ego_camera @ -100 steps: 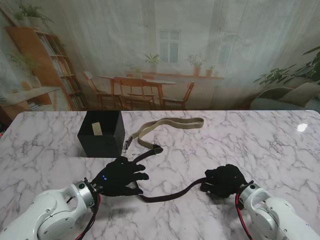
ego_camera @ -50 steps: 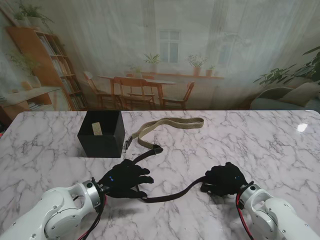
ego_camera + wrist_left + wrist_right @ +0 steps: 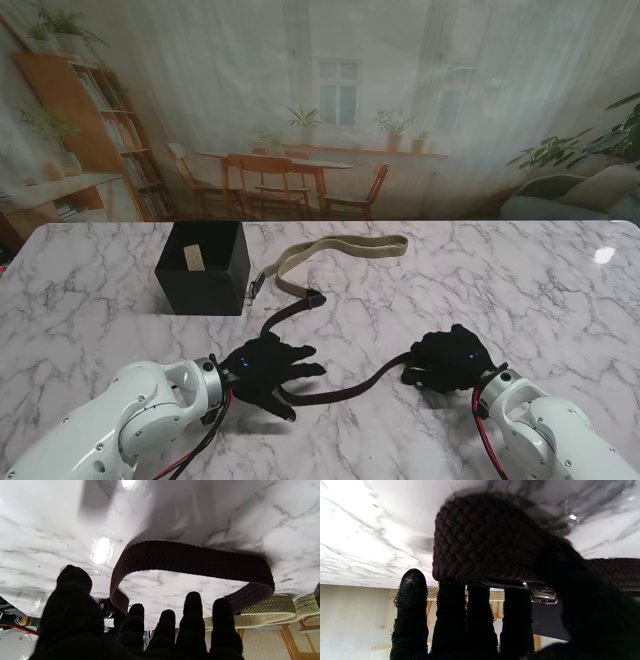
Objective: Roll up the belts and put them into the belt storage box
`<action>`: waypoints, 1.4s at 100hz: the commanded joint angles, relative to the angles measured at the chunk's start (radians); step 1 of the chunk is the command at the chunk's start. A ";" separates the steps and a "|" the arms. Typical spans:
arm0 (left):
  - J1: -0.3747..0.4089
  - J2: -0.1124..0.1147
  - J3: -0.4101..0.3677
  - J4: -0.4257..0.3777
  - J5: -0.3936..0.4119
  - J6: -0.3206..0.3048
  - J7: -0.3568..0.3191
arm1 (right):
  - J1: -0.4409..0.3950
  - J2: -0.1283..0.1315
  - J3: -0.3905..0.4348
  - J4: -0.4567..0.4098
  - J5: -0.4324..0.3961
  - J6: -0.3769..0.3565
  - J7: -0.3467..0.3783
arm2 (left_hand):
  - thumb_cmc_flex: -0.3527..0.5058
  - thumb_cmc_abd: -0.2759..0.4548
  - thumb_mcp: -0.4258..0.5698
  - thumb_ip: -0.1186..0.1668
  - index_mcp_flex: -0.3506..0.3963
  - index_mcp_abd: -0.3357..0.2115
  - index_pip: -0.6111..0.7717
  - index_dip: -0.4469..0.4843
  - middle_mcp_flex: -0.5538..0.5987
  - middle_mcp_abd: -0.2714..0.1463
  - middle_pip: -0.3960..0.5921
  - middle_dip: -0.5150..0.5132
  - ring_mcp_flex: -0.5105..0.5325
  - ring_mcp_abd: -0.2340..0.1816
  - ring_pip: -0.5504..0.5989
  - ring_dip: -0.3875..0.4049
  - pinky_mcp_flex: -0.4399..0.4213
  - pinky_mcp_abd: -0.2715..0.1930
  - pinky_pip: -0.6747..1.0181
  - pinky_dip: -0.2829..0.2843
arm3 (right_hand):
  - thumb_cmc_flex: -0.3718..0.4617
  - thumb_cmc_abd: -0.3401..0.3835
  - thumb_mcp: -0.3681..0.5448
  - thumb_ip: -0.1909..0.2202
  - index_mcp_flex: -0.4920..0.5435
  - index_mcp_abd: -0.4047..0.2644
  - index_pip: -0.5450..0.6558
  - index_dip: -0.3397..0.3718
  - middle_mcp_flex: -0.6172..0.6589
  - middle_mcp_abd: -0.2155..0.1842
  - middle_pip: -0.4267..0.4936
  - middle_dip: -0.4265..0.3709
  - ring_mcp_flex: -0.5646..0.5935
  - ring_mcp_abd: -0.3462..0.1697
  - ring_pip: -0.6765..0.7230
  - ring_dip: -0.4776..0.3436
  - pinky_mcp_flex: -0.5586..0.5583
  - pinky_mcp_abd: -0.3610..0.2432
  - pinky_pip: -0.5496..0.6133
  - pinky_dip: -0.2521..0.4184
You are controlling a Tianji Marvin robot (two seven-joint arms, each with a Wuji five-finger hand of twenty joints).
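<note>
The fingers (image 3: 300, 371) of the left hand (image 3: 268, 368) are spreading apart over the dark belt (image 3: 340, 388), near the front edge of the table (image 3: 420, 285) and left of its middle. In the left wrist view these fingers (image 3: 192, 610) are hovering just beside the strap (image 3: 190, 560), which is bending in a wide curve on the marble; they are grasping nothing.

Toward the front right corner, the right hand (image 3: 450, 362) is curling over the other end of the same belt. In the right wrist view its fingers (image 3: 450, 612) are resting against a rolled, braided bundle of the strap (image 3: 482, 540), with a metal buckle ring (image 3: 540, 593) showing at the edge of the roll. The hand is resting loosely around that rolled end.

Between the two hands the dark belt is lying slack on the table, then running from the left hand toward the middle, where its tip (image 3: 312, 298) is resting.

Farther from me, the tan belt (image 3: 340, 248) is lying in a long flat loop near the middle of the table, its buckle end (image 3: 255, 285) just beside the black storage box (image 3: 203, 268). The box is standing upright toward the back left of the table, open at the top, with a small pale thing (image 3: 194, 258) inside that is too small to make out.
</note>
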 commanded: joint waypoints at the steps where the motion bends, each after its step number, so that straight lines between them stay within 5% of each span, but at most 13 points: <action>1: -0.018 0.000 0.020 0.029 0.009 0.018 -0.021 | -0.005 0.002 -0.002 0.004 -0.008 0.004 -0.002 | 0.044 -0.021 0.011 0.007 0.031 -0.025 0.050 0.020 -0.035 0.007 0.024 0.008 -0.010 0.004 0.001 0.001 -0.003 -0.015 0.016 0.010 | 0.031 0.044 0.024 0.019 0.024 -0.095 0.005 0.031 -0.035 -0.006 0.009 -0.005 -0.029 -0.015 -0.031 -0.012 -0.019 -0.013 -0.007 0.019; 14: -0.042 -0.001 0.057 0.061 0.005 0.043 -0.004 | -0.006 0.003 -0.003 0.004 -0.014 0.007 -0.006 | 0.115 -0.006 0.026 0.007 0.156 -0.078 0.213 0.154 -0.028 0.001 0.052 0.033 -0.015 -0.002 0.013 0.011 -0.003 -0.026 0.042 0.019 | 0.026 0.045 0.025 0.020 0.025 -0.101 0.005 0.033 -0.068 0.000 0.008 -0.005 -0.092 -0.012 -0.052 -0.023 -0.055 -0.012 -0.023 0.022; 30: -0.056 0.001 0.077 0.072 0.043 0.065 0.006 | -0.008 0.003 -0.002 0.002 -0.016 0.010 -0.005 | 0.283 -0.052 0.058 0.002 0.311 -0.125 0.525 0.448 0.049 -0.007 0.104 0.070 -0.001 -0.008 0.030 0.020 0.009 -0.034 0.080 0.023 | 0.026 0.048 0.025 0.021 0.023 -0.102 0.005 0.036 -0.095 0.001 0.009 -0.004 -0.124 -0.010 -0.068 -0.036 -0.073 -0.001 -0.038 0.025; 42: -0.054 0.003 0.077 0.075 0.078 0.081 0.016 | -0.011 0.003 -0.002 0.001 -0.017 0.018 -0.008 | 0.343 -0.031 0.054 0.006 0.354 -0.093 0.699 0.387 0.090 -0.006 0.130 0.108 -0.002 -0.009 0.040 0.027 0.008 -0.039 0.101 0.019 | 0.025 0.049 0.025 0.021 0.024 -0.100 0.005 0.038 -0.107 0.003 0.013 -0.003 -0.136 -0.008 -0.076 -0.045 -0.083 0.013 -0.050 0.027; 54: -0.034 0.004 0.054 0.063 0.112 0.086 0.014 | -0.019 -0.001 0.001 -0.005 -0.005 0.036 -0.003 | 0.357 -0.029 0.061 0.006 0.360 -0.067 0.715 0.391 0.109 -0.009 0.143 0.117 0.000 -0.009 0.043 0.029 0.010 -0.040 0.107 0.021 | 0.030 0.052 0.024 0.023 0.023 -0.088 0.006 0.039 -0.154 0.023 0.013 -0.006 -0.215 0.023 -0.146 -0.096 -0.122 0.097 -0.108 0.026; 86: 0.059 0.009 -0.057 0.003 0.209 0.066 -0.009 | -0.027 -0.005 0.004 -0.011 0.005 0.060 -0.002 | 0.370 -0.040 0.068 0.003 0.383 -0.024 0.730 0.409 0.158 -0.022 0.174 0.149 0.017 -0.013 0.054 0.038 0.017 -0.043 0.122 0.025 | 0.036 0.051 0.025 0.022 0.026 -0.067 0.014 0.026 -0.152 0.035 -0.011 -0.033 -0.212 0.071 -0.222 -0.163 -0.128 0.143 -0.168 0.014; 106: 0.096 0.008 -0.097 -0.018 0.227 0.057 -0.008 | -0.025 -0.009 0.000 -0.004 0.011 0.079 -0.022 | 0.363 -0.042 0.068 0.002 0.385 -0.029 0.724 0.411 0.165 -0.023 0.172 0.155 0.020 -0.011 0.051 0.039 0.015 -0.043 0.121 0.024 | 0.053 0.054 0.016 0.019 0.014 -0.041 0.036 0.012 0.153 -0.040 0.054 -0.010 0.032 0.000 -0.117 -0.101 -0.026 0.112 -0.094 0.041; 125: 0.101 0.005 -0.099 -0.017 0.212 0.061 0.019 | -0.016 -0.009 -0.008 0.011 0.013 0.073 -0.046 | 0.347 -0.029 0.064 0.001 0.367 -0.039 0.713 0.411 0.164 -0.017 0.164 0.157 0.017 -0.007 0.045 0.037 0.012 -0.040 0.116 0.021 | 0.071 0.044 0.018 0.012 -0.007 -0.049 0.021 0.013 0.380 -0.097 0.202 0.117 0.174 -0.033 0.022 0.010 0.044 0.010 0.001 0.066; 140: 0.114 0.003 -0.112 -0.034 0.215 0.050 0.038 | -0.008 -0.009 -0.015 0.024 0.012 0.061 -0.069 | 0.238 0.003 0.012 -0.002 0.327 -0.032 0.652 0.372 0.129 0.002 0.130 0.140 -0.006 0.003 0.034 0.032 0.002 -0.023 0.108 0.018 | 0.098 0.038 0.037 0.006 -0.030 -0.004 -0.022 -0.029 0.488 -0.112 0.282 0.154 0.222 -0.059 0.037 0.017 0.075 -0.019 0.027 0.058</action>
